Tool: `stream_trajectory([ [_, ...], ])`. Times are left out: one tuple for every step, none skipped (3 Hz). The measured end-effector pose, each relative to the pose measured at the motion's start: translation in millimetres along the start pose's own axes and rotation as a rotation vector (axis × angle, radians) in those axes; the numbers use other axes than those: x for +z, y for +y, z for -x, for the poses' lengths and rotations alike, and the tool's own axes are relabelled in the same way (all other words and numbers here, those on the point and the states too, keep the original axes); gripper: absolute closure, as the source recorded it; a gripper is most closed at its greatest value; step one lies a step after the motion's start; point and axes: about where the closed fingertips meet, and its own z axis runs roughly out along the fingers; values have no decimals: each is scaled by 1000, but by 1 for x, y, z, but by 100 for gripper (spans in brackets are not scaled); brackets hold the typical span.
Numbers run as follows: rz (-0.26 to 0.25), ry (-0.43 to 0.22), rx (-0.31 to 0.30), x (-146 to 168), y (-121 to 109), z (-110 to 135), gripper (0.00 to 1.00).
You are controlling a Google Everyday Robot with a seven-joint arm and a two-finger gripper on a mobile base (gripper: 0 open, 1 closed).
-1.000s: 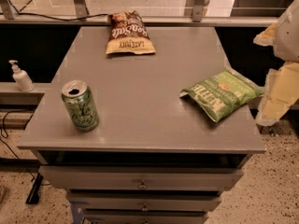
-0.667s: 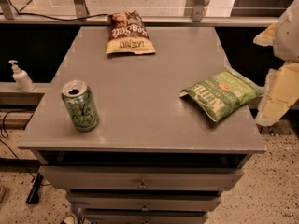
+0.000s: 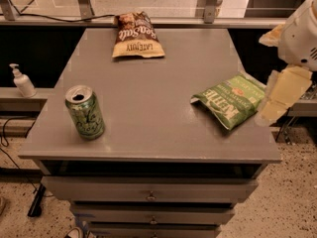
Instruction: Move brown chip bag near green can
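The brown chip bag (image 3: 137, 35) lies flat at the far edge of the grey table (image 3: 163, 78), left of centre, with white "Sea Salt" lettering and a tan bottom band. The green can (image 3: 85, 113) stands upright near the front left corner, its silver top open. My gripper (image 3: 281, 95), pale yellow under a white arm housing, hangs at the right edge of the view, just past the table's right side. It is far from both the brown bag and the can, and holds nothing that I can see.
A green Kettle chip bag (image 3: 230, 100) lies near the table's right edge, close to my gripper. A white pump bottle (image 3: 22, 82) stands on a low ledge to the left. Drawers (image 3: 148, 195) sit under the tabletop. A rail runs behind the table.
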Motion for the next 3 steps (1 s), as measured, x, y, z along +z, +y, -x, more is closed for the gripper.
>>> stream_trajectory([
  [-17,-125,-14,51,-22,34,0],
  [-81,-239,-16,95,-61,83,0],
  [-81,-239,-16,95,-61,83,0],
])
